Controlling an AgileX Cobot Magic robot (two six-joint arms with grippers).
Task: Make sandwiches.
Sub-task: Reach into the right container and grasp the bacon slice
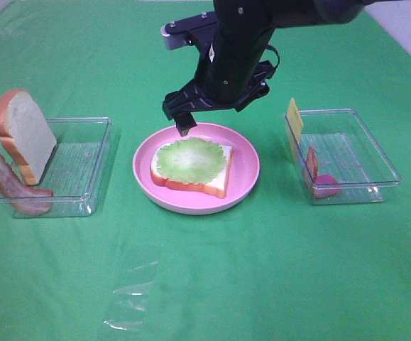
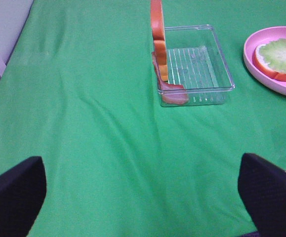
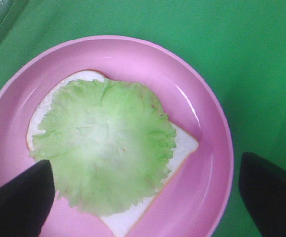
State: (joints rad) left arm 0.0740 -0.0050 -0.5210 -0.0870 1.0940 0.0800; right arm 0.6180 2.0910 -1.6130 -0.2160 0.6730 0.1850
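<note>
A white bread slice (image 1: 216,183) with orange-brown crust lies flat on the round pink plate (image 1: 244,170), with a green lettuce leaf (image 1: 189,158) on top. My right gripper (image 1: 187,126) hangs open and empty just above the plate's far edge. The right wrist view shows the lettuce (image 3: 105,148), bread (image 3: 184,145) and plate (image 3: 133,54) under the open gripper (image 3: 147,197). A second bread slice (image 1: 28,131) and bacon strips (image 1: 10,186) lean on the left clear tray (image 1: 84,163). A yellow cheese square (image 1: 294,119) stands in the right tray (image 1: 354,153). My left gripper (image 2: 143,197) is open over bare cloth.
The right tray also holds a reddish strip (image 1: 311,163) and a pink round piece (image 1: 326,186). A scrap of clear film (image 1: 130,298) lies on the green cloth at the front. The left wrist view shows the left tray (image 2: 197,64) and the plate (image 2: 261,69).
</note>
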